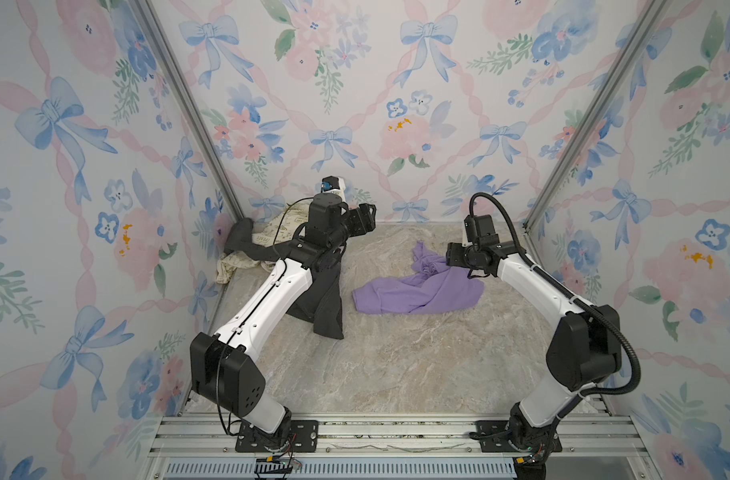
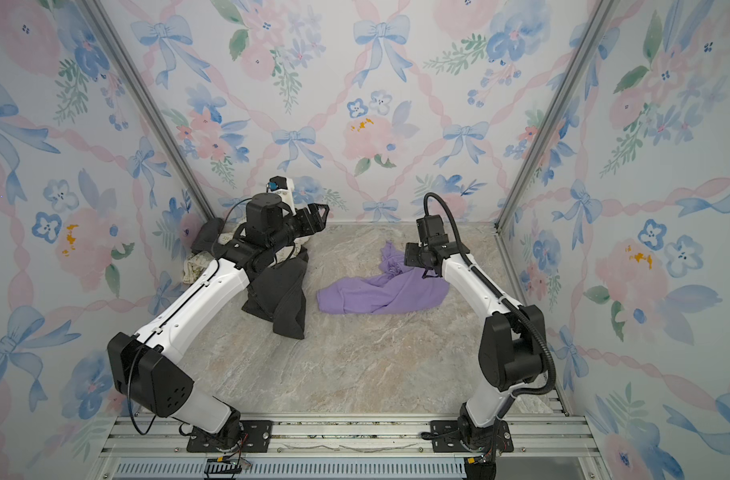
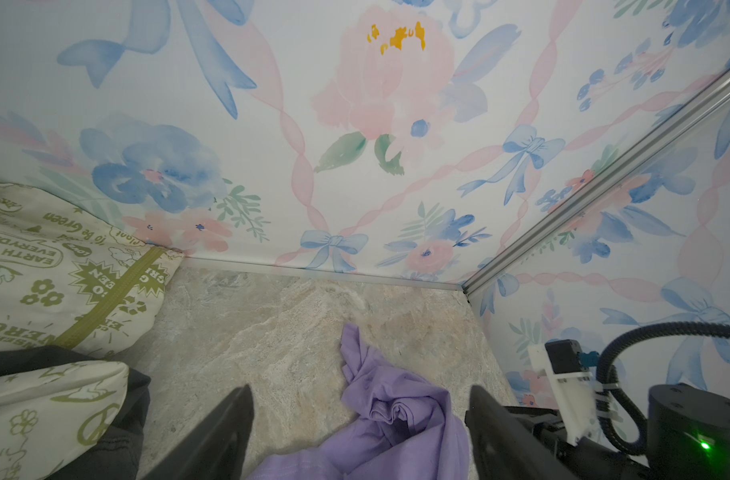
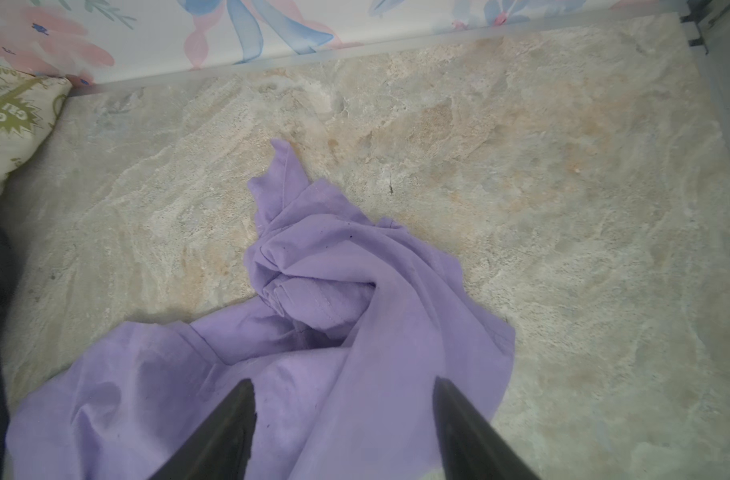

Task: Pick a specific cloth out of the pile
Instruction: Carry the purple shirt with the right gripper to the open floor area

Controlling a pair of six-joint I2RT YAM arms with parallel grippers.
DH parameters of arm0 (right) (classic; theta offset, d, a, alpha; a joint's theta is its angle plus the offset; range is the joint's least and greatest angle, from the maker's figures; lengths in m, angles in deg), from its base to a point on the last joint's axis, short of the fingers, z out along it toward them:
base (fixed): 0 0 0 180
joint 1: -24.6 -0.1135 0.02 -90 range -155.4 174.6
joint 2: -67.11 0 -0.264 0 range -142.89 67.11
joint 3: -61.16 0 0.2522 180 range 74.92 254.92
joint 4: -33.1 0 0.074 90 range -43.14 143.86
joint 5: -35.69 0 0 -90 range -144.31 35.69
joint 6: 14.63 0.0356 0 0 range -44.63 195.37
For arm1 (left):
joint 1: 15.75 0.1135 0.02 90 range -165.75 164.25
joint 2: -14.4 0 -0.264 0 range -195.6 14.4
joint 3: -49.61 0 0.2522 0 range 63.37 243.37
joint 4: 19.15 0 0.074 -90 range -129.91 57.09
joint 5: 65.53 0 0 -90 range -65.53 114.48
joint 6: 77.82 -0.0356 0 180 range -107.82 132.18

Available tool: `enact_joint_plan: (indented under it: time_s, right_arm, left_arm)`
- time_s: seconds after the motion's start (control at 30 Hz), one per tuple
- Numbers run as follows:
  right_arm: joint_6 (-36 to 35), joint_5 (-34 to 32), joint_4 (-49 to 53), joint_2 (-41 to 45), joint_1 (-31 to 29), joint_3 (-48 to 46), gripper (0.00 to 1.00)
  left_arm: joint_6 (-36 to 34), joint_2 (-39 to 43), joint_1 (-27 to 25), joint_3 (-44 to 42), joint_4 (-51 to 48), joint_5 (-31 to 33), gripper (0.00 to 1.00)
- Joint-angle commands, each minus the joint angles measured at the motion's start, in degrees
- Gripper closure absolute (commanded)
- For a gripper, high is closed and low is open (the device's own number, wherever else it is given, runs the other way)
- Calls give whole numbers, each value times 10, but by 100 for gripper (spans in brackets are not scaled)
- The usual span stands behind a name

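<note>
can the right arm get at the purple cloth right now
Probably yes. The right gripper hangs over the lavender cloth, jaws apart, nothing in between. The dark grey garment and cream printed cloth lie apart on the left arm's side.

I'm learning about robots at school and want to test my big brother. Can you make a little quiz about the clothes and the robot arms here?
1. True or false: the lavender cloth lies apart from the dark grey garment, not touching it.
2. Pick one. The right tool is: A) shut on the lavender cloth, B) open just above the lavender cloth, C) shut on the dark grey garment.
3. Fill the gap: in both top views, the cream cloth with green print sits in the back ___ corner.

Key: 1 true. 2 B. 3 left.
</note>
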Motion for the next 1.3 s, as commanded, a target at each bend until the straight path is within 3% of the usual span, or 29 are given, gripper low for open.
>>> enact_joint_plan:
  time_s: [0.0, 0.27, 0.4, 0.53, 0.77, 0.87, 1.1, 1.27]
  right_arm:
    - [23, -7, 47, -59, 5, 56, 33]
    - [34, -42, 116, -175, 14, 145, 55]
    - [39, -53, 128, -184, 29, 145, 77]
    - [42, -53, 113, -166, 51, 158, 92]
    - [30, -58, 57, -124, 90, 248, 97]
    - [18, -43, -15, -100, 107, 274, 100]
    - [0, 65, -253, -44, 125, 279, 100]
    - [-9, 95, -294, -31, 126, 292, 100]
  left_arm:
    - [-22, 18, 3, -7, -2, -10, 18]
    - [-36, 29, 7, -19, -1, -10, 13]
    - [-41, 39, 13, -32, 0, -8, 13]
    - [-40, 40, 21, -39, -1, -5, 12]
    - [-38, 13, 31, -9, 0, -23, 12]
    - [-39, 0, 32, 5, 0, -30, 11]
    - [-39, -8, 32, 11, 0, -32, 9]
    - [-43, -5, 35, 10, 0, -30, 8]
